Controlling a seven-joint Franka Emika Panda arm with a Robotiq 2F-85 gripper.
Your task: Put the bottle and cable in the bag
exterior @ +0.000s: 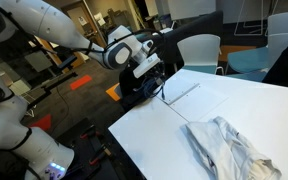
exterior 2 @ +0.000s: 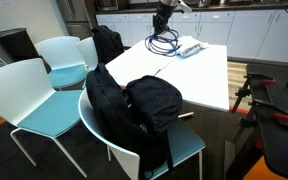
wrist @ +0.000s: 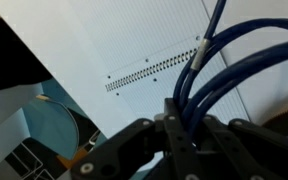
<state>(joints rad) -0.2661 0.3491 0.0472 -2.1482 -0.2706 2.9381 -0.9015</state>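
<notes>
Cable clamped between fingers, above spiral notebook; cloth nearby, backpack on chair.

Looped blue cable dangling; black bag upright

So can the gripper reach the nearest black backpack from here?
Likely yes. The gripper, shut on the blue cable, hangs over the spiral notebook near the table edge, and the black backpack sits just past that edge with nothing between.
</notes>
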